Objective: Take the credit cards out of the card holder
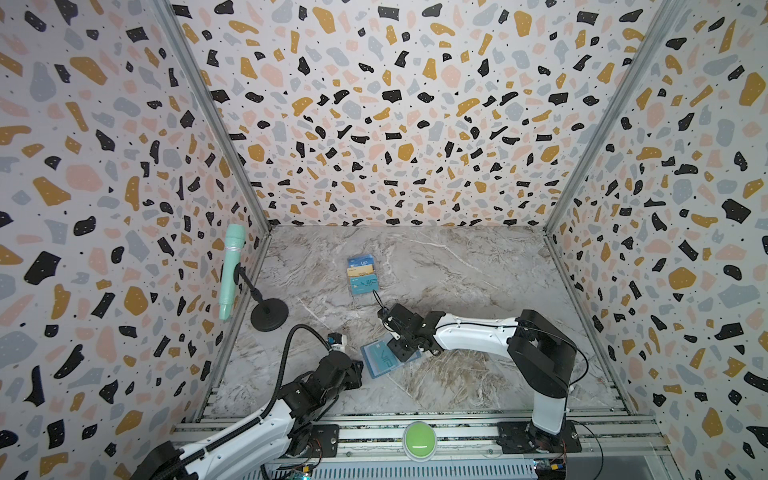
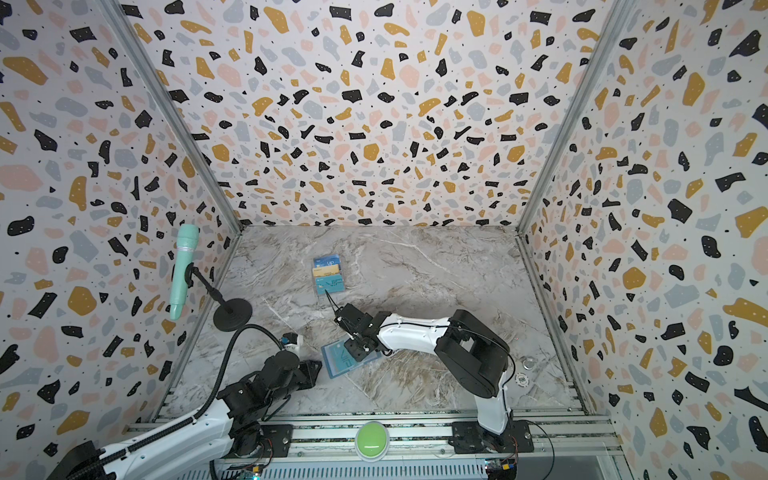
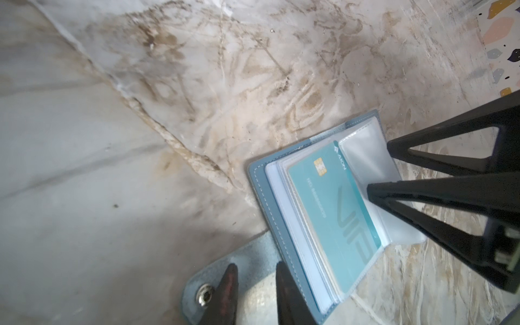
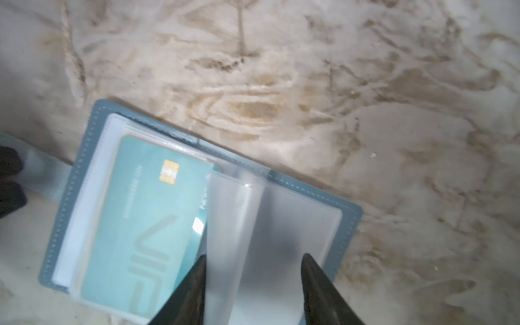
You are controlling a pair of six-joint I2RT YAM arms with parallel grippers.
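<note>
Right wrist view: right hand (image 4: 253, 256) straddles card holder (image 4: 73, 180) sleeve

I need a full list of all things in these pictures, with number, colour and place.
table: one, grey marble, between patterned walls
card holder: one, slate-blue, open near the front
teal card: one, teal, inside the holder
rack cards: three, blue, gold, teal, in a clear rack behind the holder
microphone: one, mint-green, on a black stand, left
button: one, green, on the front rail
small discs: two, pale, right of table
left claw: one, black, jaws slightly apart at the holder's snap tab
right claw: one, black, open over the holder's clear sleeves
</note>
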